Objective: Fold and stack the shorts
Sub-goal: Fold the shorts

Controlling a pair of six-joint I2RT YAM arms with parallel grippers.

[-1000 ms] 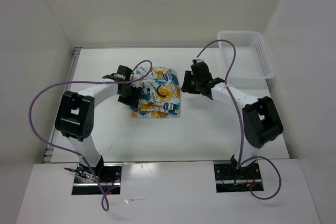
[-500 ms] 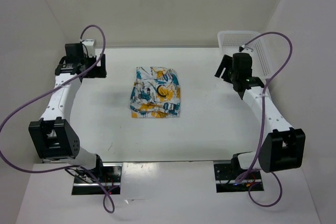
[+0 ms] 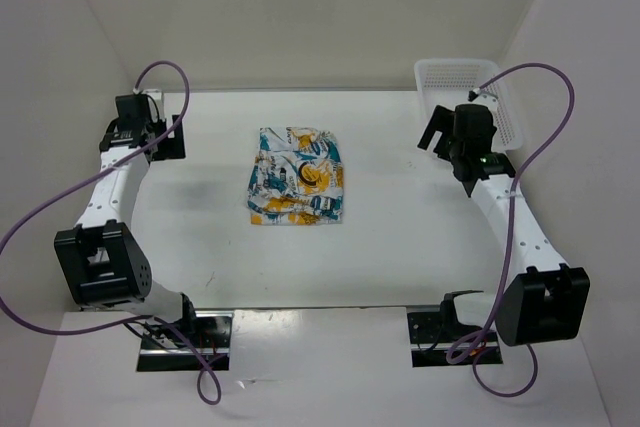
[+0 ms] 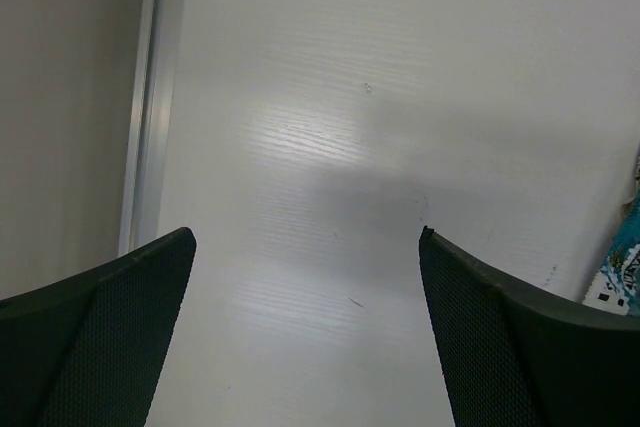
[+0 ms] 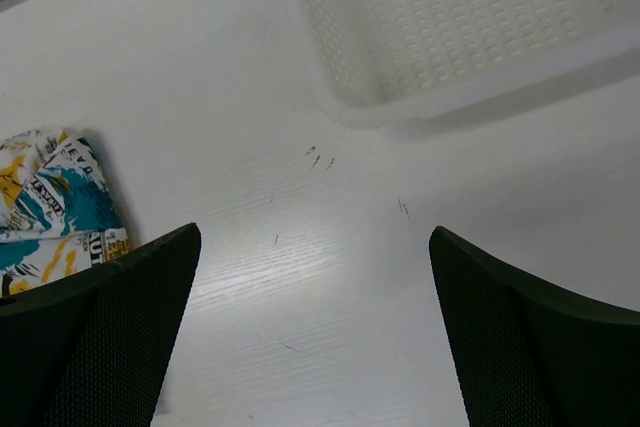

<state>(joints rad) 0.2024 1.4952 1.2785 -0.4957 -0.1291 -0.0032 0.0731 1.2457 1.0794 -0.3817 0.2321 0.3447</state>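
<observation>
One pair of shorts (image 3: pixel 297 177), one basket (image 3: pixel 455 65), two end effectors (image 4: pixel 307 237) (image 5: pixel 315 232).

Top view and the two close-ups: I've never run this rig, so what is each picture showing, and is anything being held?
The top view is a fixed overhead camera showing two robot arms, left arm and right arm. The close-ups come from wrist cameras; the dark wedges are each gripper's own fingers. On the white table lie the folded printed shorts, mid-table, and a white mesh basket at the far right. The left gripper and right gripper are open, holding nothing.
</observation>
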